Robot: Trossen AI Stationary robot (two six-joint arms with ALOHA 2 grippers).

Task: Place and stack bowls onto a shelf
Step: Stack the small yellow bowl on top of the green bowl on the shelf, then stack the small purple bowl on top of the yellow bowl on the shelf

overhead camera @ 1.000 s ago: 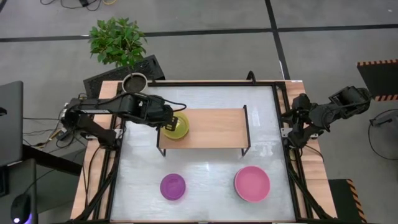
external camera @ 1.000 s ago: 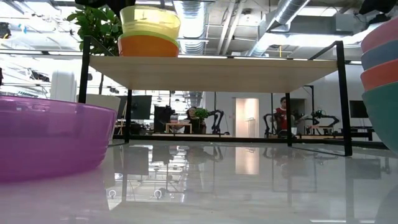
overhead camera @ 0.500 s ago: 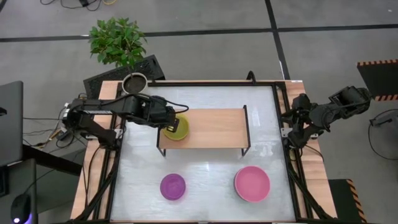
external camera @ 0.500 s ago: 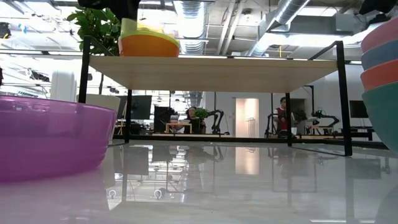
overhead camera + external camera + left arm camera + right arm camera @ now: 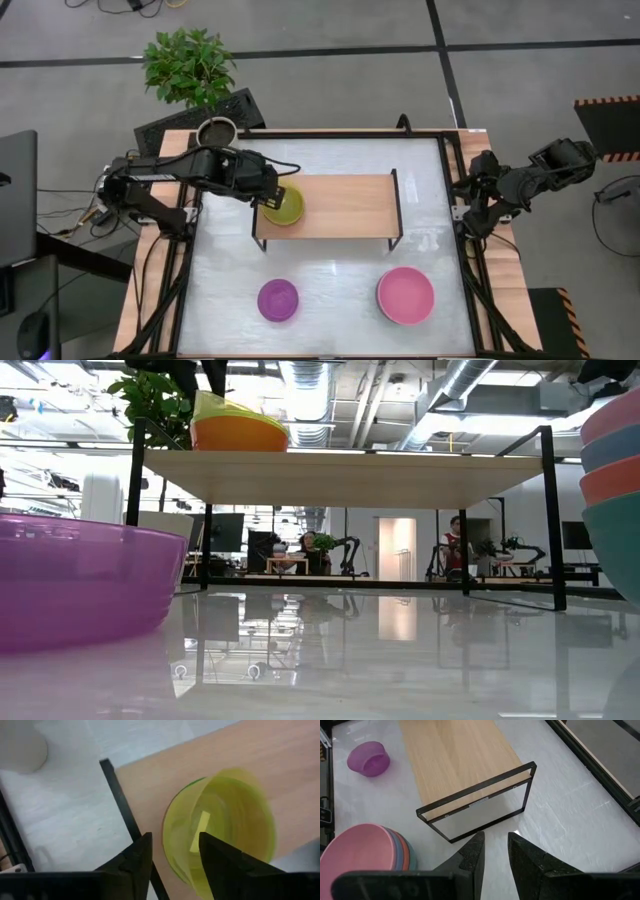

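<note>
Currently the left gripper [image 5: 272, 193] sits over the left end of the shelf [image 5: 350, 205], directly above the yellow-green bowl [image 5: 284, 205]; in the left wrist view its two fingers [image 5: 142, 857] stand apart with the bowl's rim showing in the gap and nothing pinched between them, so the bowl reads as let go. The low view shows that bowl nested, slightly tilted, in an orange bowl [image 5: 240, 432] on the shelf's top board. The right gripper [image 5: 470, 190] waits at the table's right edge, well apart from every bowl; its fingers [image 5: 472, 855] are parted and hold nothing. Two items remain on the table in front of the shelf: a purple bowl [image 5: 278, 299] toward the left, and a stack topped by a pink bowl [image 5: 405, 295] toward the right. Relation that matters next: the purple bowl lies toward the table's front from the left gripper, across the shelf's front edge, and is clearly nearer the left arm than the right. Bowls are round, so there is no long axis to align; I judge a straight lift clear of the yellow-green rim should come first, then a rim grasp on the purple bowl. The pink stack lies nearer the right arm.
</note>
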